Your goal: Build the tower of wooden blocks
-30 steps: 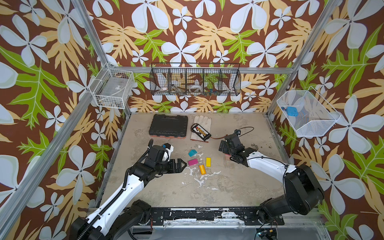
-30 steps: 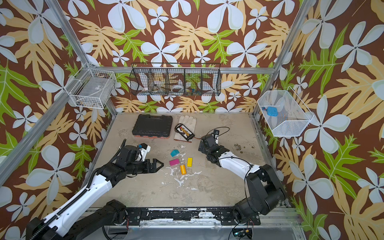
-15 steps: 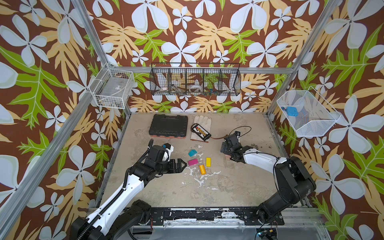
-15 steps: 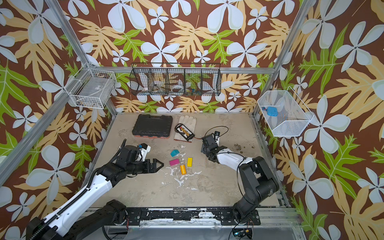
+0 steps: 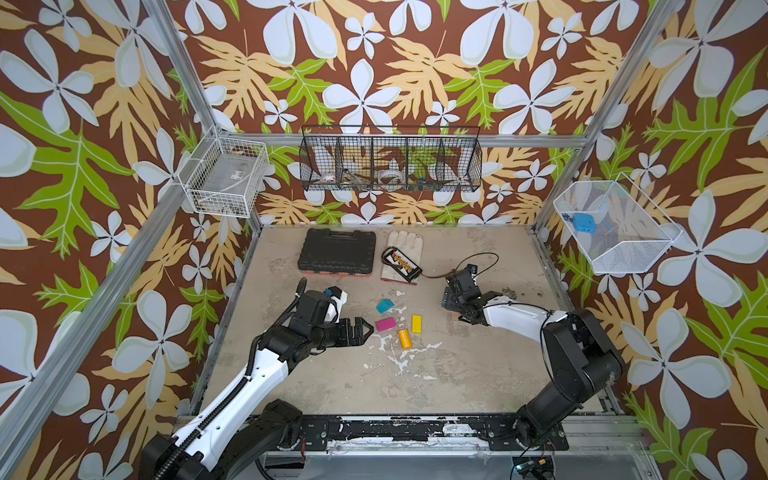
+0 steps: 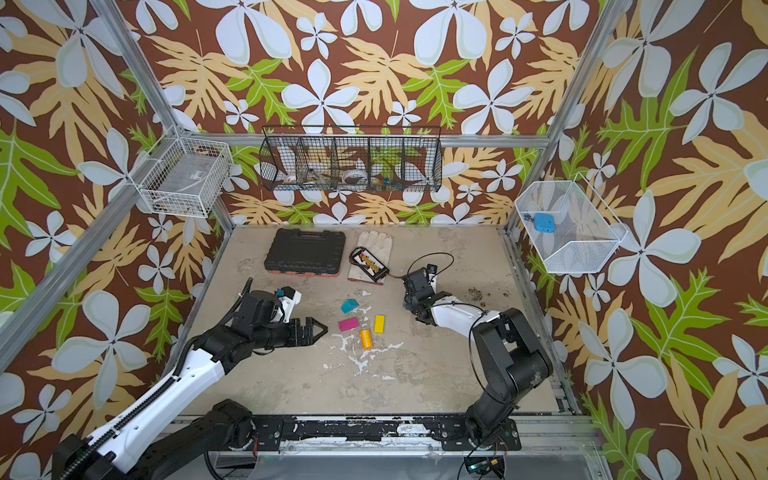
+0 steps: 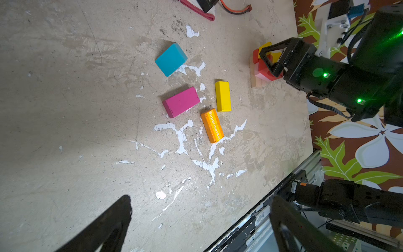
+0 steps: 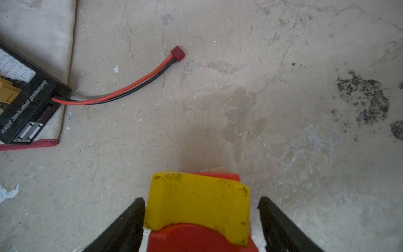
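Tower [image 7: 262, 71] already several blocks high; right gripper [image 8: 201, 200] astride yellow arch [image 8: 196, 189], unclamped; left gripper [image 7: 200, 198] wide, empty; I count four wood blocks [image 7: 181, 101] ahead, loose.

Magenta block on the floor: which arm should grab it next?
Probably left. The left gripper, open, sits beside the magenta wooden block; the right gripper straddles the yellow arch block on the tower.

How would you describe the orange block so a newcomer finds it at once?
Start at the black tool case at the back of the table and come forward to the loose blocks mid-table. The orange block lies nearest the front, beside the yellow bar; it alone carries white lettering.
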Controlling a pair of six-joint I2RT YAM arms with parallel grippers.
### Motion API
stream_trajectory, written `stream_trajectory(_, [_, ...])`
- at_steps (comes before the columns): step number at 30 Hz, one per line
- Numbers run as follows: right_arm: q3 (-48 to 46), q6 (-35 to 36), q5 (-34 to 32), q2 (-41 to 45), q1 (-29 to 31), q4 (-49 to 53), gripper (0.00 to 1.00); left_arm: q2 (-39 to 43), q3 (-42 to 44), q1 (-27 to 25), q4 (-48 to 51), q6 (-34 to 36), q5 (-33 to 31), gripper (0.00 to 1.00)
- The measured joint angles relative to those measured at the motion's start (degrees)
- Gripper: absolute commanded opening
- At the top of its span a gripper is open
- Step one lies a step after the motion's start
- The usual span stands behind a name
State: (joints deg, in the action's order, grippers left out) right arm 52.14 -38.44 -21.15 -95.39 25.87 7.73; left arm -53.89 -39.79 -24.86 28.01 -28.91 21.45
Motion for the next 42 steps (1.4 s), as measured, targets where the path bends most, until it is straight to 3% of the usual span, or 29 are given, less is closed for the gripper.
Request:
stream_trajectory(9, [0.3, 0.4, 0.2, -0.3, -0.1, 0.0, 0.61, 0.0, 0.0, 0.0, 0.0, 0.0, 0.0, 1.00])
stream_trajectory(22, [-0.9, 2.7, 0.6, 0.3, -0.1, -1.5, 0.57, 0.1, 0.0, 0.0, 0.0, 0.0, 0.0, 1.00])
stream_trajectory(32, [-1.2, 4.5, 1.7, 0.5, -0.2, -2.4, 0.60, 0.1, 0.0, 0.0, 0.0, -0.3, 0.0, 1.00])
stream_trajectory(42, [-1.4, 5.7, 3.2, 0.7, -0.2, -1.6, 0.75, 0.1, 0.0, -0.1, 0.0, -0.8, 0.0, 1.00])
